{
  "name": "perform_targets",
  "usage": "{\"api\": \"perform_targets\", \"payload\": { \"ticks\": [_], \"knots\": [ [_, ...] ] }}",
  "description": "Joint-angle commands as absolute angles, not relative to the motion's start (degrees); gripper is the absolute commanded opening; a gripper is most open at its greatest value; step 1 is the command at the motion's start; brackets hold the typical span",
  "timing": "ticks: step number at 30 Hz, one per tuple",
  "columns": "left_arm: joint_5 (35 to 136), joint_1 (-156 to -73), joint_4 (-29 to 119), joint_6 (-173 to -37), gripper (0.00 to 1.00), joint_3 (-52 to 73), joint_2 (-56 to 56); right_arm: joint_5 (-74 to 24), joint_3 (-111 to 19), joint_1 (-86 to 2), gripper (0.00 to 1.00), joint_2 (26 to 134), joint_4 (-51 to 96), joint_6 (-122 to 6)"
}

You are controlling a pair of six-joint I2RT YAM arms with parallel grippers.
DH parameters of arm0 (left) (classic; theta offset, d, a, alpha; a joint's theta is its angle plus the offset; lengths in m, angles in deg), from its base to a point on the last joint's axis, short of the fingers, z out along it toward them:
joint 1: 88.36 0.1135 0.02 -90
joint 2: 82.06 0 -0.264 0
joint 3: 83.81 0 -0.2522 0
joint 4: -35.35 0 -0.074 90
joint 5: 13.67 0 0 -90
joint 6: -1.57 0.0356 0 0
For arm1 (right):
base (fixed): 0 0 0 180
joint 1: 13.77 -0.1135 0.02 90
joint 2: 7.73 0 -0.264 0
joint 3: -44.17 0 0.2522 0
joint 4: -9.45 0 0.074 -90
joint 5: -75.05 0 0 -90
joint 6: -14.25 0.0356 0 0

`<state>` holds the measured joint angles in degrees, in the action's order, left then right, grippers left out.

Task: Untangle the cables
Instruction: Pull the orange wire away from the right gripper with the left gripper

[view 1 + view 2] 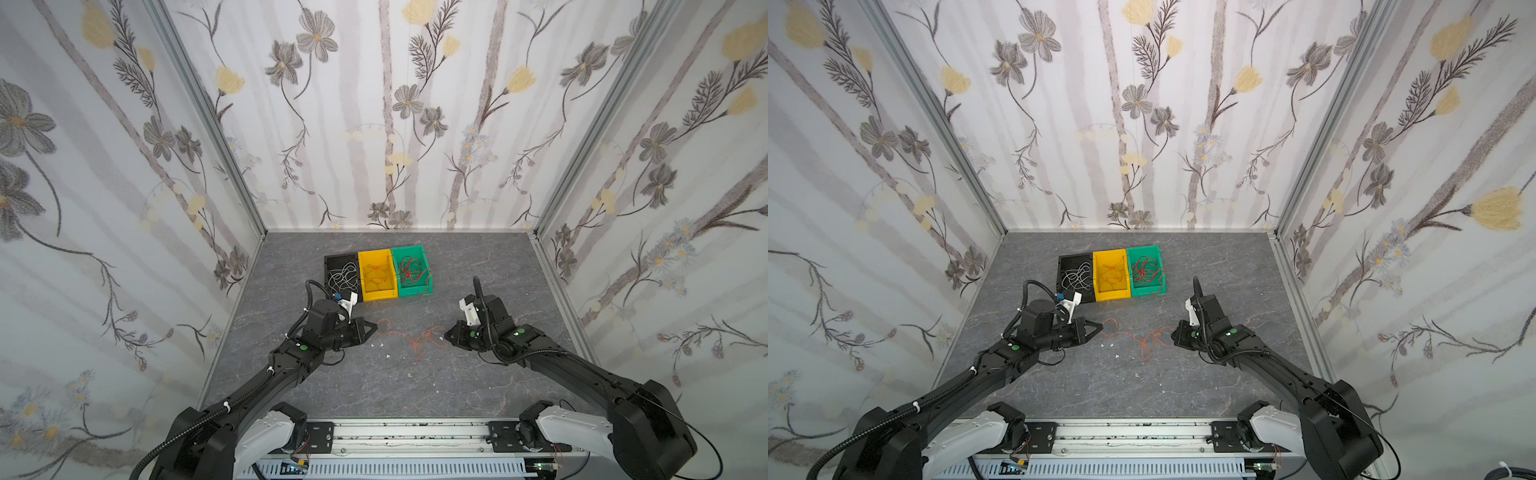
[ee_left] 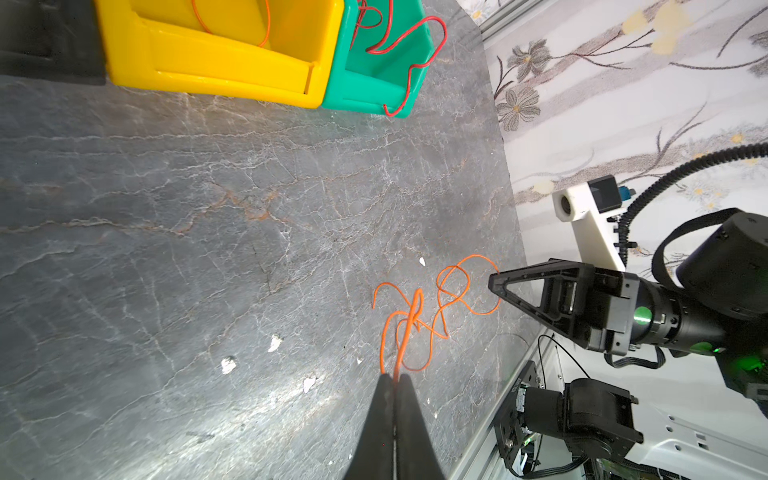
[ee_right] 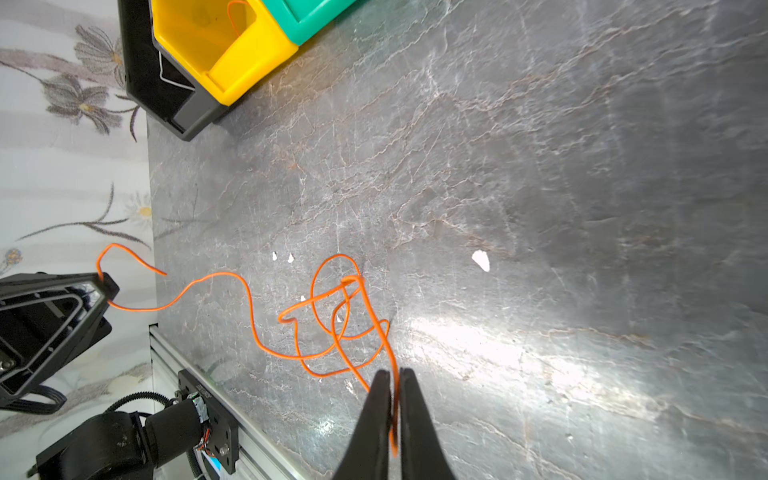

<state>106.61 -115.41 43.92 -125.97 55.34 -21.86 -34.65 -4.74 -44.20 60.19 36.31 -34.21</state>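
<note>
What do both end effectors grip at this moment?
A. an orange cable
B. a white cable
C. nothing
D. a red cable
A: the left end effector and the right end effector are each shut on the orange cable, which is tangled between them.

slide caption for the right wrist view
The right claw pinching a tangled orange cable whose far end the left claw holds.
</note>
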Motion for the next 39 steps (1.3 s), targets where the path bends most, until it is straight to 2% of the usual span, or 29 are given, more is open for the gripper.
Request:
{"api": "perform_targets", "payload": {
  "ticks": [1, 9, 15, 20, 24, 28, 32, 36, 39],
  "knots": [
    [107.01, -116.65, 40.4, -126.92, 0.0, 55.15, -20.75, -36.24, -5.62, -44.93, 0.1, 61.27, 32.71, -33.45],
    [106.41, -121.37, 37.08, -128.18, 0.0, 53.88, -17.55, -33.61, -9.02, -46.81, 0.1, 65.5, 30.72, -33.38],
    [105.08, -123.55, 38.85, -128.25, 0.0, 53.24, -15.39, -32.71, -10.2, -47.91, 0.18, 67.15, 31.31, -34.34],
    [101.92, -125.03, 43.52, -126.66, 0.0, 52.29, -11.86, -32.61, -9.1, -47.87, 0.2, 66.81, 30.72, -34.35],
    [101.3, -126.36, 46.11, -123.84, 0.05, 50.92, -10.09, -32.44, -8.79, -47.88, 0.2, 66.68, 30.93, -34.55],
    [100.03, -127.11, 52.53, -121.13, 0.17, 49.0, -8.84, -32.24, -8.79, -47.9, 0.21, 66.71, 31.18, -35.0],
    [98.33, -127.12, 58.61, -120.61, 0.41, 48.4, -10.78, -31.94, -8.53, -47.87, 0.21, 66.87, 31.13, -35.27],
    [96.52, -127.19, 60.36, -121.34, 0.6, 48.59, -12.33, -32.34, -8.45, -47.87, 0.21, 67.82, 30.22, -35.4],
    [97.32, -127.21, 58.74, -122.12, 0.68, 48.81, -10.16, -32.94, -8.53, -47.87, 0.21, 68.59, 29.37, -35.25]
  ]
}}
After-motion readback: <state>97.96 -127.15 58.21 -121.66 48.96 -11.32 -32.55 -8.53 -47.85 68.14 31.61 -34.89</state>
